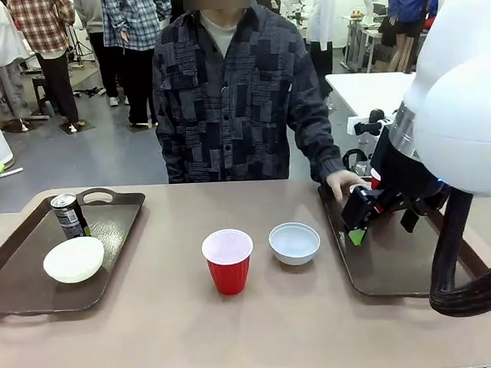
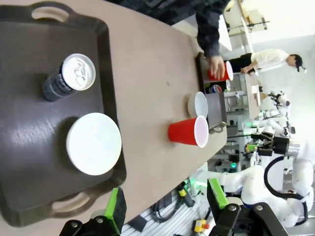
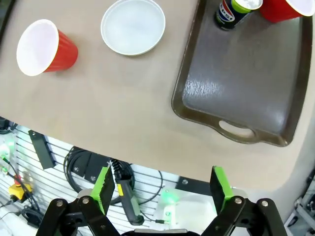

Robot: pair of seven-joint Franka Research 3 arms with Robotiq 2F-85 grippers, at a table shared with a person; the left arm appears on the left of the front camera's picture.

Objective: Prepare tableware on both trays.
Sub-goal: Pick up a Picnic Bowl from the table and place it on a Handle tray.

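The right gripper (image 3: 161, 178) hangs with its green pads wide apart and nothing between them, above the left side of the right tray (image 3: 236, 83). At that tray's far left corner stands the right can (image 3: 231, 11), and just beside it the far red cup (image 3: 283, 9). In the left wrist view the person's hand (image 1: 343, 182) rests on this cup. On the bare table (image 1: 170, 318) left of the tray sits the grey-white bowl (image 1: 294, 242). The middle red cup (image 1: 228, 262) stands upright just left of the bowl and slightly nearer, not touching it.

The left gripper (image 2: 165, 196) is likewise spread and holds nothing, short of the near end of the left tray (image 2: 29, 123). The cream-white bowl (image 2: 93, 143) lies in the near half of that tray. The left can (image 2: 69, 76) stands upright beyond it, close to the bowl.
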